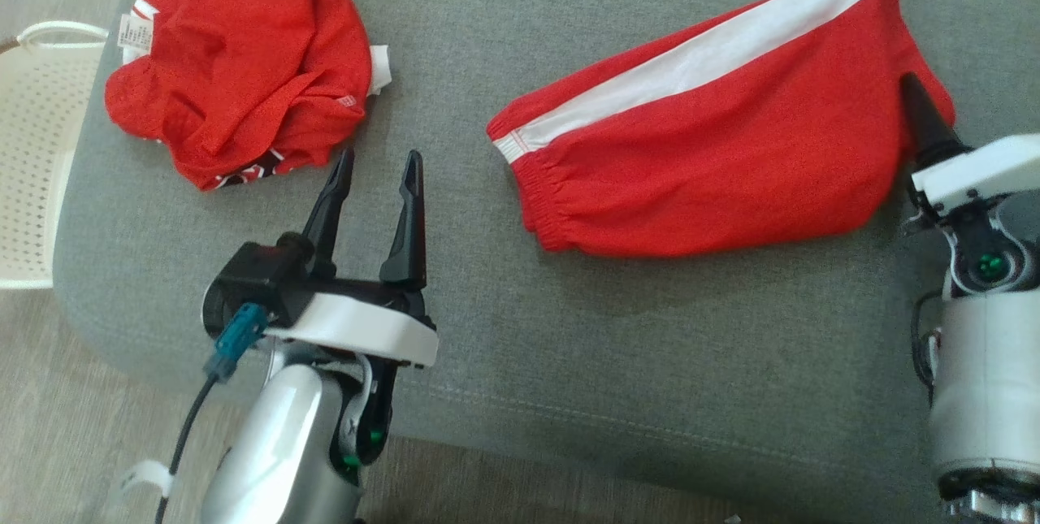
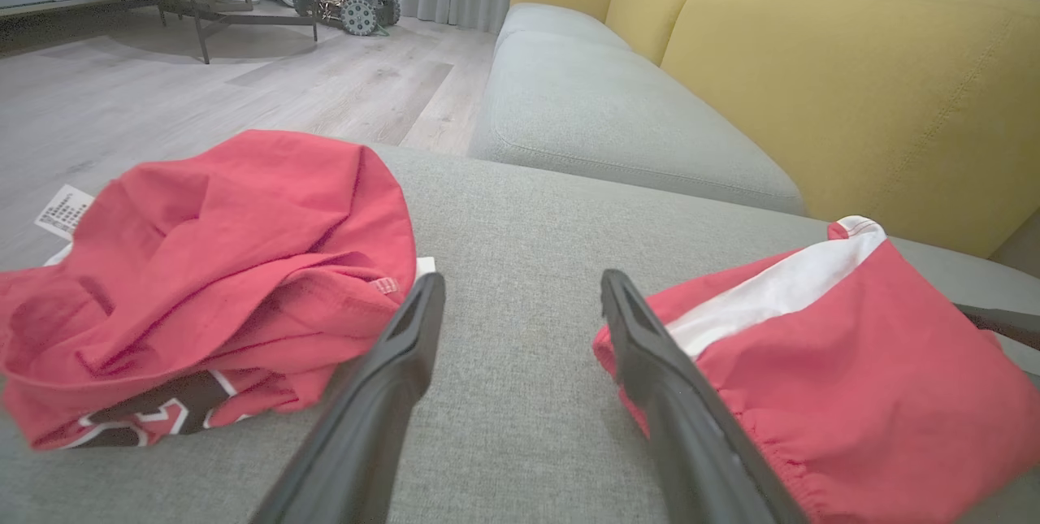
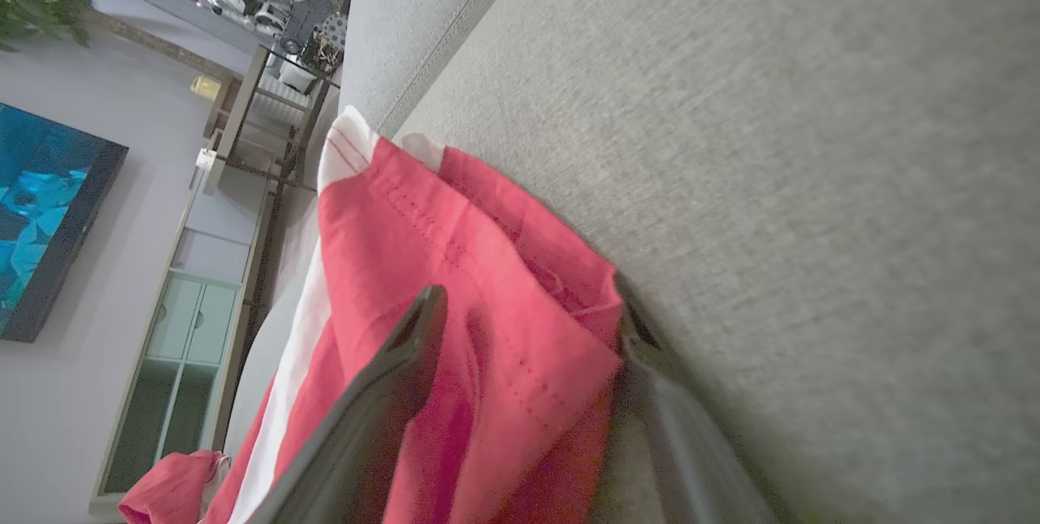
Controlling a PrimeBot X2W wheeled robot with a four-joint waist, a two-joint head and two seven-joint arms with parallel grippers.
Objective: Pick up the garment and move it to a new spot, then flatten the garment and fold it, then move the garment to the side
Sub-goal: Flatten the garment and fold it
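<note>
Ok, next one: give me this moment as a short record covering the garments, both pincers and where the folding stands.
surface: grey cushion
shorts: red with a white stripe, lying folded and fairly flat on the right part of the cushion
shirt: red, crumpled in a heap at the left
left pincer: open, over bare cushion between the two garments, holding nothing
right pincer: open, fingers either side of the shorts' right corner, not closed on it
stage: shorts look folded; shirt not flattened
</note>
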